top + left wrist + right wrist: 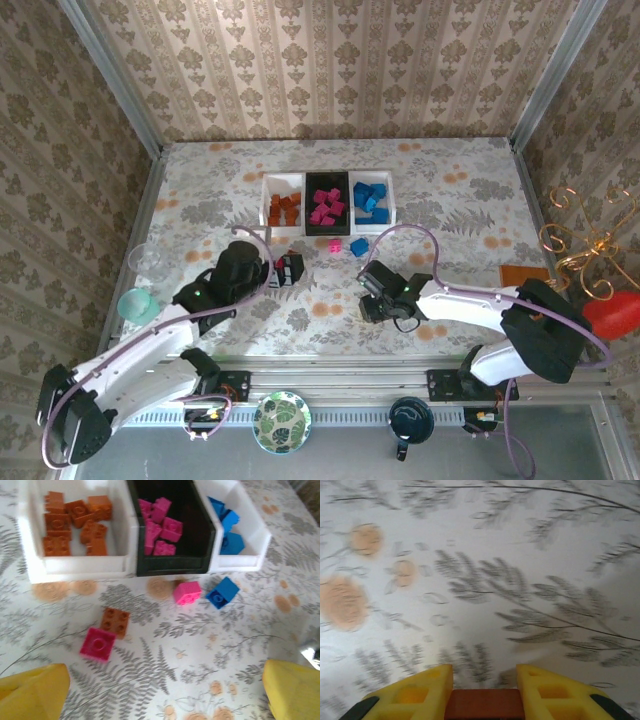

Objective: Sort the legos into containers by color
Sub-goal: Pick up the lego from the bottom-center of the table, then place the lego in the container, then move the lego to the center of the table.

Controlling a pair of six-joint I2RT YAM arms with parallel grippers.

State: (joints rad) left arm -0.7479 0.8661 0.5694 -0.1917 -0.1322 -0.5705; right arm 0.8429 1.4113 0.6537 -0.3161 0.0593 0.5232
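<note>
Three joined containers sit at the back: a white tray (283,208) (75,566) of orange legos, a black tray (326,205) (172,567) of magenta ones and a white tray (372,200) (245,560) of blue ones. Loose legos lie on the cloth in front: an orange one (115,622), a magenta one (98,643), a pink one (334,244) (187,592) and a blue one (359,246) (222,592). My left gripper (290,268) (162,700) hangs open just short of them, holding nothing. My right gripper (372,290) (484,690) is shut on an orange-brown lego (485,705) above the cloth.
A green leaf plate (281,421) and a dark round object (411,418) sit on the near rail. A teal cup (138,305) and a clear cup (148,258) stand at the left edge. A gold wire ornament (585,240) and a red object (612,315) are at the right.
</note>
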